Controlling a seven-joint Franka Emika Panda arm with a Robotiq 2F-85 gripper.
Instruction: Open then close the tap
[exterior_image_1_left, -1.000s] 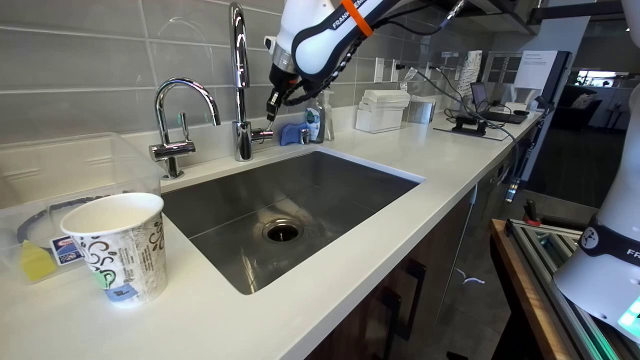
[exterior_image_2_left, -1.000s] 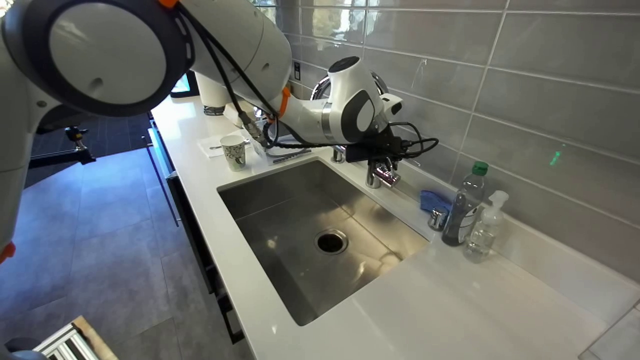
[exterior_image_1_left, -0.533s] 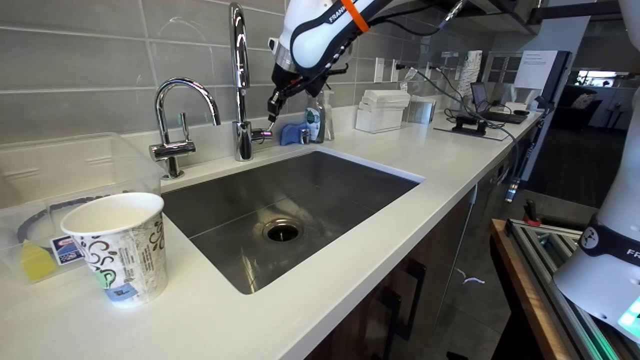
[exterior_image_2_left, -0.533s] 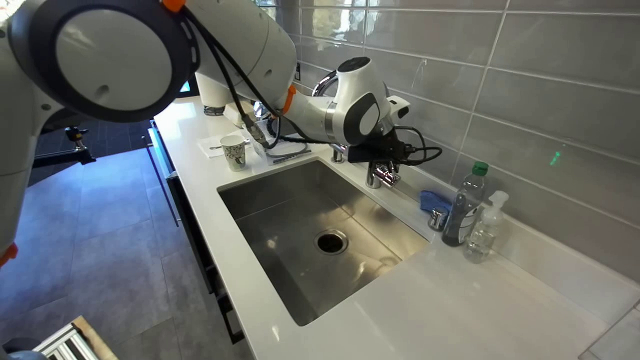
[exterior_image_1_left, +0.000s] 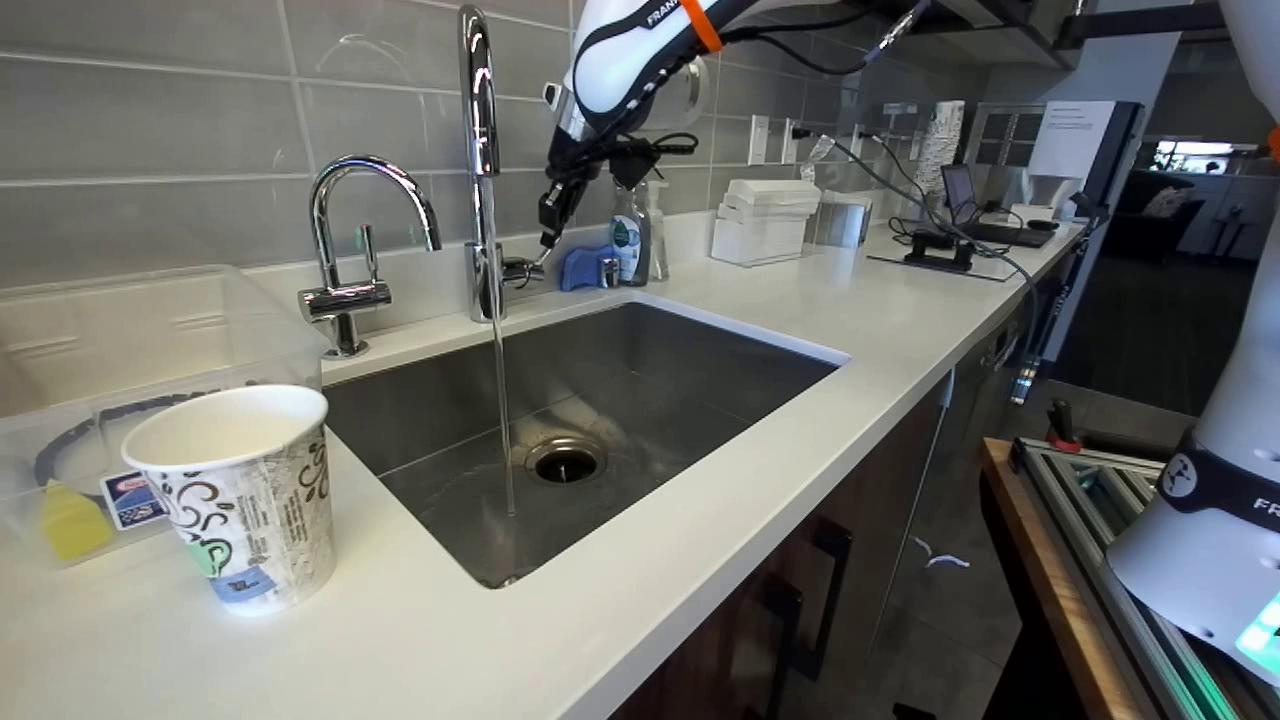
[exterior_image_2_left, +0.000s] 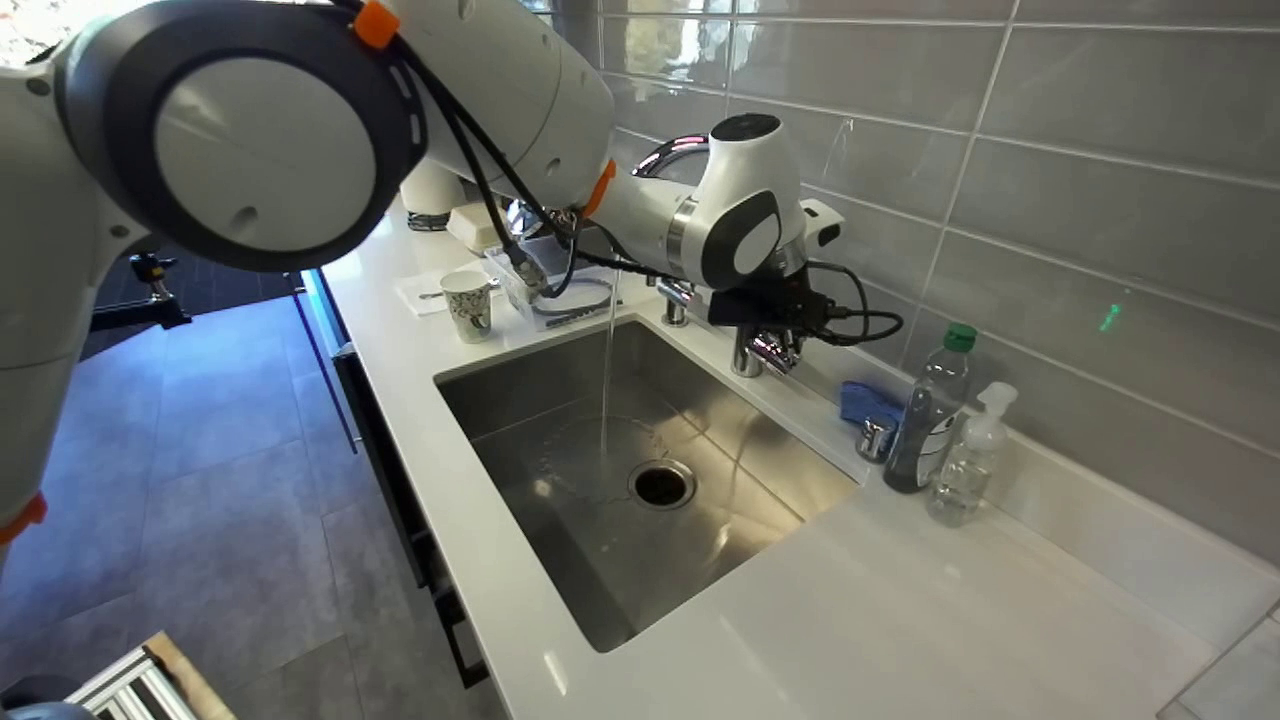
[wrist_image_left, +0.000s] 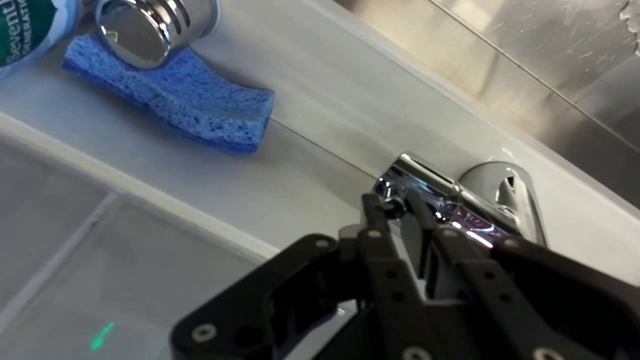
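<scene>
Now — tool (wrist_image_left: 395, 204) nearly together | pinching lever (wrist_image_left: 394, 210) of tap (exterior_image_1_left: 481, 155) | water (exterior_image_1_left: 503, 400) running

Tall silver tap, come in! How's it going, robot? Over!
Black tool at chrome side lever, grip unclear. Tall slim chrome tap open, clear water running, not yet closed. Curved blue sponge nearby, not touching tool.

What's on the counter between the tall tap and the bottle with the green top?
A blue sponge and a small chrome cylinder sit between the tall tap and the green-topped bottle, seen in both exterior views.
</scene>
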